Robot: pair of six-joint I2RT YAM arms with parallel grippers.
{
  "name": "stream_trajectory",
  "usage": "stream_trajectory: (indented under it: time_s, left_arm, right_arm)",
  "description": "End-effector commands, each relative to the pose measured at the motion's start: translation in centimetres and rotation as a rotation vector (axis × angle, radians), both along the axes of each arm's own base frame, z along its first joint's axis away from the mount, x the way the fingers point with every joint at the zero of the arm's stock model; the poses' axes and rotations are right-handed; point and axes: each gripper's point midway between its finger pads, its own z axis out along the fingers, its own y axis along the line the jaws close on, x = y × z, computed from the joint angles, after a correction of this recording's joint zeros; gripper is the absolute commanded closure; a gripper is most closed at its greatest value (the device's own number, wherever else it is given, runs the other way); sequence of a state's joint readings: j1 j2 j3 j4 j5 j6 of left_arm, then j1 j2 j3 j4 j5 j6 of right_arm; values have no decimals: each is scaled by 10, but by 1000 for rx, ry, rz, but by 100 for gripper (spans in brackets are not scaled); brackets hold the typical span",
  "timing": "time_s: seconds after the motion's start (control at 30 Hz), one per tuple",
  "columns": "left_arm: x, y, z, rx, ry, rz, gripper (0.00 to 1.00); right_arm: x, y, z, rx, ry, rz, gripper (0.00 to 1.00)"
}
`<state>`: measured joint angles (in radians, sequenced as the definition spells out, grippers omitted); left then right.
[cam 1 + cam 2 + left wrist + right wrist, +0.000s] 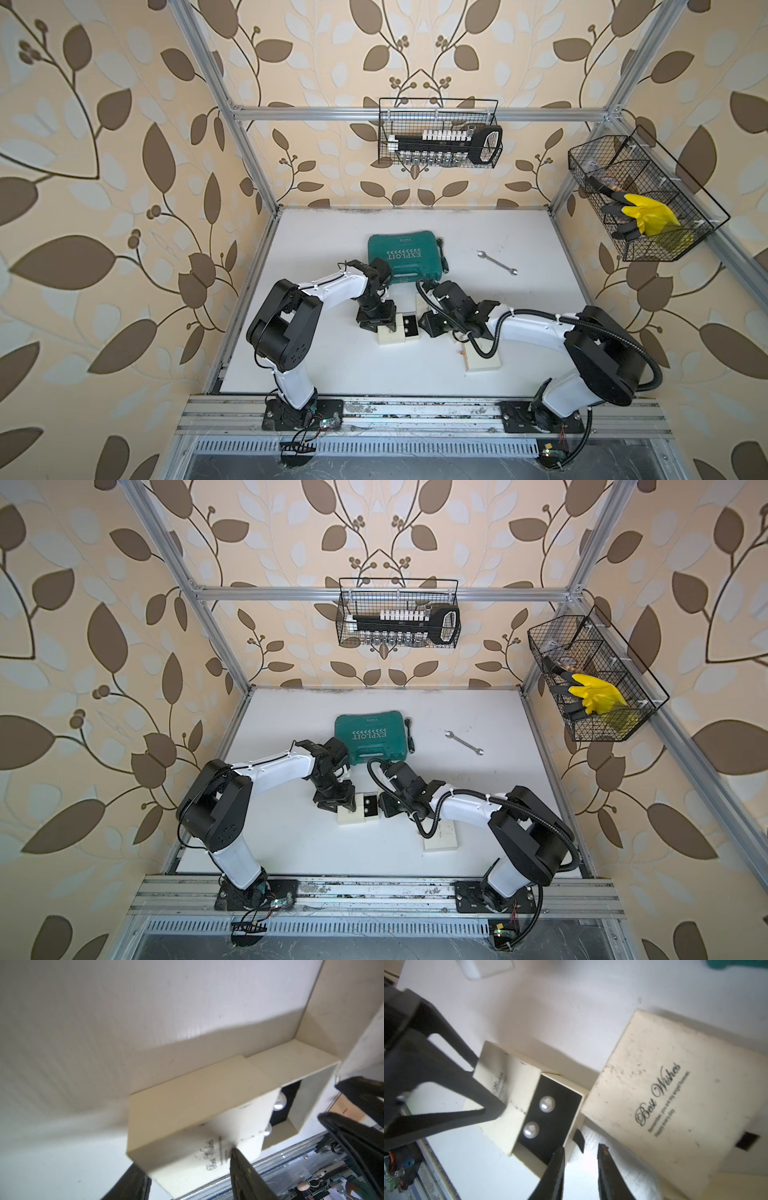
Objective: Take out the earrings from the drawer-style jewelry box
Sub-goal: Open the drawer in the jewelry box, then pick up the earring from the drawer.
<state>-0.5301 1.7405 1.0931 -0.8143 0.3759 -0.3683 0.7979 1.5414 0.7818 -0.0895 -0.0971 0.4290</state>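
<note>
Drawer open, earrings not yet lifted. The white table (332,374) carries the teal tool case (403,257), your landmark throughout. A second cream box (664,1095), printed "Best Wishes", lies on the case's near side, towards the arm bases. It is touching the end of the open drawer.

Also on the case's near side is the jewelry box sleeve (187,1109). The left gripper (185,1159) is clamped across it, pinning it to the table. The drawer (527,1159) stands pulled out of the sleeve, its black pad exposed.

The right gripper (581,1148) hovers at the drawer's outer end. Its jaws are slightly apart and pinch nothing. The black pull tab (579,1139) sticks out from the drawer beside them.

The silver wrench (496,262) lies to the case's right, well apart and no part of this job.

The earrings (547,1104), two pearly studs, sit side by side on the pad.

You are judged to be between opening and picking. Next you would likely bring the right jaws over one stud and close gently. The studs are small and round, so a slip seems the main risk.
</note>
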Motion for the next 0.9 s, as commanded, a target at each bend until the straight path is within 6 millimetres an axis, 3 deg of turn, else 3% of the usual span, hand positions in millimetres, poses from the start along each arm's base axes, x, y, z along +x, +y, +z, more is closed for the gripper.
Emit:
stream_trajectory:
  time_s: [0.0,0.3,0.87]
  left_arm:
    - [-11,8,-14,67,21,-53,40]
    - [-15,-16,-2,-82,51,-39,40]
    - [-16,-14,-4,-70,53,-47,39]
  right_arm:
    - [3,11,16,-16,-56,40,71]
    - [12,39,4,-22,-29,78,72]
    - [5,19,-27,-120,21,43,73]
